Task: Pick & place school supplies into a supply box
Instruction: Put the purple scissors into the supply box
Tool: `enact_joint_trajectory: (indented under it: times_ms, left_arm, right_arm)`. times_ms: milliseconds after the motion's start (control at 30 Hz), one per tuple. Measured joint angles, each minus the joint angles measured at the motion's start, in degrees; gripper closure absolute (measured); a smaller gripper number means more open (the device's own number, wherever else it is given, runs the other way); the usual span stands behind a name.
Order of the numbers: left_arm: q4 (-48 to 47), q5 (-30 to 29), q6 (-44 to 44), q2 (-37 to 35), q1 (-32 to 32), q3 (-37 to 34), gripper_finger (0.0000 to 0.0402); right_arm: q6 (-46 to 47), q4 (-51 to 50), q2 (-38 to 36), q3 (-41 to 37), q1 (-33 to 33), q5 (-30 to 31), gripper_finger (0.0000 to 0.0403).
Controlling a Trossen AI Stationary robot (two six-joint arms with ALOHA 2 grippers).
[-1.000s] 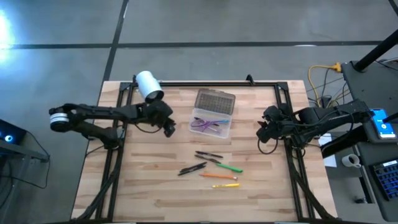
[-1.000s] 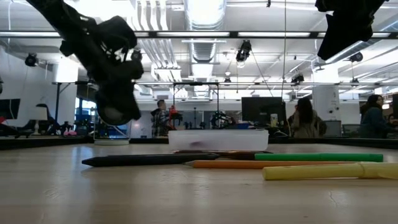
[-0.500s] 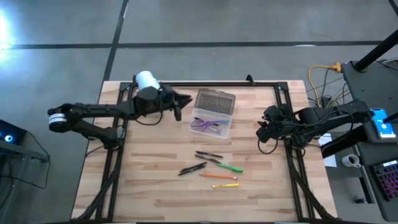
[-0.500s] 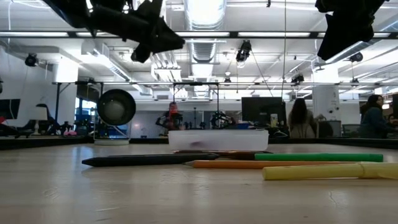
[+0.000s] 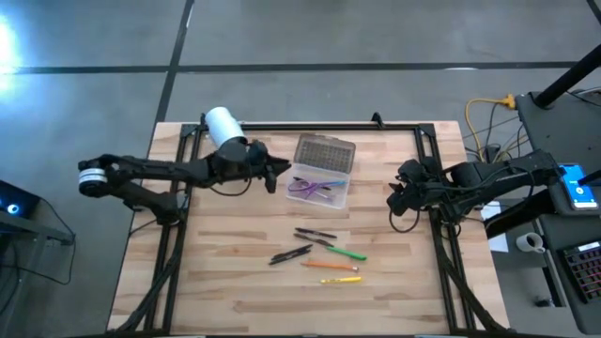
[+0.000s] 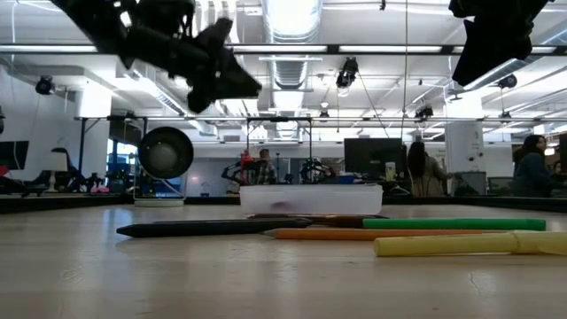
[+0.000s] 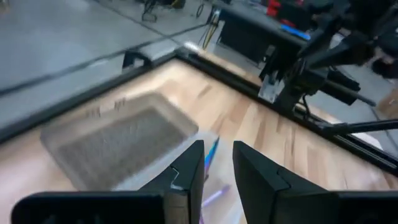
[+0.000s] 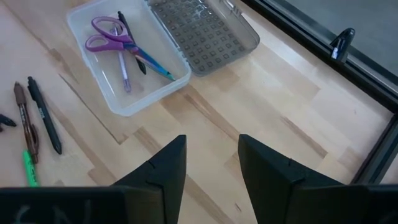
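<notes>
The clear supply box (image 5: pixel 319 186) lies open on the table with its grey lid (image 5: pixel 325 152) folded back toward the far edge. Inside it are the purple-handled scissors (image 8: pixel 107 35) and a few pens (image 8: pixel 134 61). Several more pens (image 5: pixel 319 253), black, green, orange and yellow, lie loose on the table nearer than the box. My left gripper (image 5: pixel 278 174) hovers open just left of the box, above the table, its fingers (image 7: pixel 188 179) pointing toward the box. My right gripper (image 5: pixel 398 197) waits open near the table's right edge, raised.
A white cylinder roll (image 5: pixel 225 128) stands near the far left corner, just behind my left arm. A black frame (image 5: pixel 310 125) runs along the table's far edge and both sides. Bare wood lies between the box and my right gripper. People move in the room beyond.
My left gripper has risen from low over the table left of the box and tipped from pointing down to nearly level, pointing toward the box. It swung toward the far edge, then came back a little toward the box. Nothing on the table has moved.
</notes>
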Motion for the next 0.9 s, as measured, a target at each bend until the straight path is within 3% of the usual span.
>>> enact_joint_trajectory:
  times_ms: [200, 467, 900]
  left_arm:
    - [-22.33, 0.07, 8.37, 2.28, 0.35, 11.3, 0.0332]
    - [-36.55, 0.08, 16.56, 19.57, 0.81, 27.5, 0.0332]
    - [-39.61, 7.65, 21.08, 40.39, -0.28, 50.16, 0.0332]
  right_arm:
    - [0.0, 0.03, 0.37, 0.0, -0.02, -0.73, 0.0266]
    - [0.68, 0.1, 2.48, 0.0, -0.02, -0.73, 0.0266]
    - [3.63, 0.07, 4.75, 0.0, 0.0, -3.33, 0.0266]
